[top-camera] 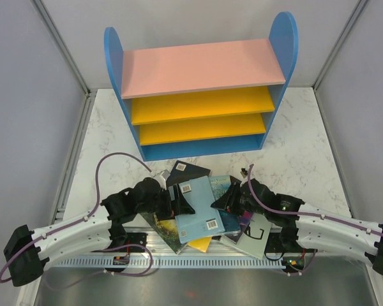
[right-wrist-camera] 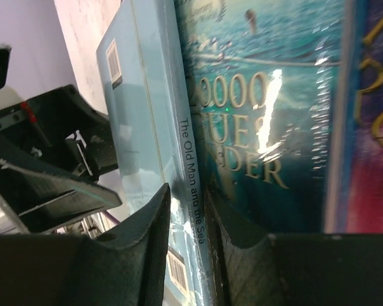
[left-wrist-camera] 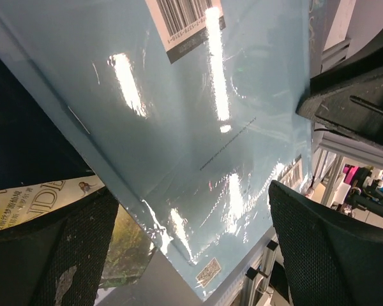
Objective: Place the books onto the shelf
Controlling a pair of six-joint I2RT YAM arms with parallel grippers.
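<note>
Right gripper (right-wrist-camera: 187, 210), filling the bottom of its wrist view, pinched the spine edge of the light blue book (right-wrist-camera: 140, 102), which lay atop the heaped books (top-camera: 226, 223) at lower centre of the top view. Left gripper (left-wrist-camera: 185, 210) hung released over that cover. Picking seemed in hand; next would come a clean lift, then a carry to the shelf (top-camera: 198, 67) at upper centre.
</note>
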